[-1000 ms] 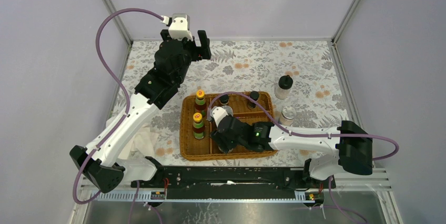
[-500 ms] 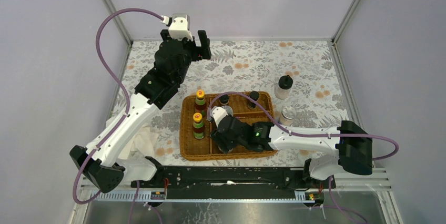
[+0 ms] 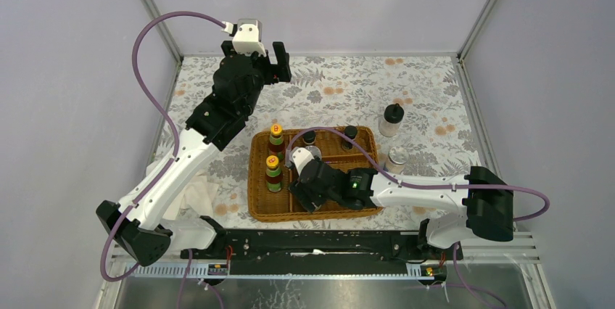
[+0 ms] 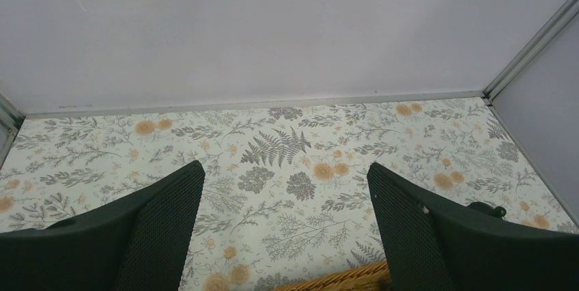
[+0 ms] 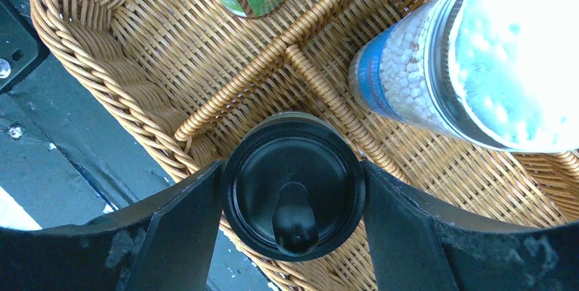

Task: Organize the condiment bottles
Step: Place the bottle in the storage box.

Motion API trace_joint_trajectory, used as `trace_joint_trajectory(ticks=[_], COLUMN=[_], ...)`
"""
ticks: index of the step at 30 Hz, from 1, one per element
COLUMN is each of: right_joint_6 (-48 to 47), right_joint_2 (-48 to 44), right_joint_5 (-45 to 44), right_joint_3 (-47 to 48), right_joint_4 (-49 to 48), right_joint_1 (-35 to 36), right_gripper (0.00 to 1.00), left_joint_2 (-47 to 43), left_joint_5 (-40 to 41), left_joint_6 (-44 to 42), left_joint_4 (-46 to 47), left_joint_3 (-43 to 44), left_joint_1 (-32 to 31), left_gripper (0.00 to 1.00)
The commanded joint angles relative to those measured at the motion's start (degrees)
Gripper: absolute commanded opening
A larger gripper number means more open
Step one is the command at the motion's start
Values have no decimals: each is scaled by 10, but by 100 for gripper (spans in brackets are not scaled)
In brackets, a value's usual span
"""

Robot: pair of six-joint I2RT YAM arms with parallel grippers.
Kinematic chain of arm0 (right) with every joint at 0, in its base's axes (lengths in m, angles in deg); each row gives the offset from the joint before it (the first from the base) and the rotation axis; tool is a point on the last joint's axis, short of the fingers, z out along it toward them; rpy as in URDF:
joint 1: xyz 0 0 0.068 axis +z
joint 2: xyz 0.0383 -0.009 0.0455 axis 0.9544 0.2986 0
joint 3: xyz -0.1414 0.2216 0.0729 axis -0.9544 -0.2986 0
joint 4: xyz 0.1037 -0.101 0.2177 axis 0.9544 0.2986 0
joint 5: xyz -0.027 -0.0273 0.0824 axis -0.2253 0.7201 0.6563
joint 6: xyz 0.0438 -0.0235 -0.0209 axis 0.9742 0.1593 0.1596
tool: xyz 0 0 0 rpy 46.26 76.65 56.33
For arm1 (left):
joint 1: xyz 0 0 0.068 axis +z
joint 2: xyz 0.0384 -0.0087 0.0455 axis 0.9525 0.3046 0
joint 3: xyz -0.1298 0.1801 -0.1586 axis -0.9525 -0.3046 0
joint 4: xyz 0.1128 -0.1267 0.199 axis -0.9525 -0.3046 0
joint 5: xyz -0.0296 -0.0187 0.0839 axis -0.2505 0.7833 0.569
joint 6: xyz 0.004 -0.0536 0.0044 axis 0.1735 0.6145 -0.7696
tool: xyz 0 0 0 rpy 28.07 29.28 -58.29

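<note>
Since six of the eight bottles are already inside the basket [image 3: 265, 207], I'd call this mostly done. Two yellow-caps [image 3: 276, 135] fill the left column, two dark jars [image 3: 310, 137] take the far row and one shaker [image 3: 312, 153] is in the middle. The right gripper [image 5: 292, 180] is letting go of a knob jar [image 5: 321, 161] down in the near compartment (can't tell if it's touching bottom). Left to go are the second knob jar [image 3: 391, 119] and second shaker [image 3: 397, 157], both out on the table [image 3: 435, 91] right of the basket. Room is tight: the near rim and a divider hug the jar being released, with the shaker just beside it. The left gripper [image 4: 283, 171] hangs wide open and empty over the far left.
</note>
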Motion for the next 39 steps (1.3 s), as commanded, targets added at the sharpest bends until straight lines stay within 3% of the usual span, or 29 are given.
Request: trace_joint_trajectory(ticks=[1,39], right_joint_6=[-9,-23], right_joint_2=[2,-5], right_joint_5=[2,-9], right_joint_3=[17,40], right_joint_4=[-2,16], right_joint_1=[-4,-3], right_gripper=[77,79], left_joint_2=[-3,-6], left_joint_5=[1,0], left_joint_6=[-1,1], left_joint_4=[2,2], left_joint_3=[1,-4], left_joint_1=[5,6], left_gripper=[94,94])
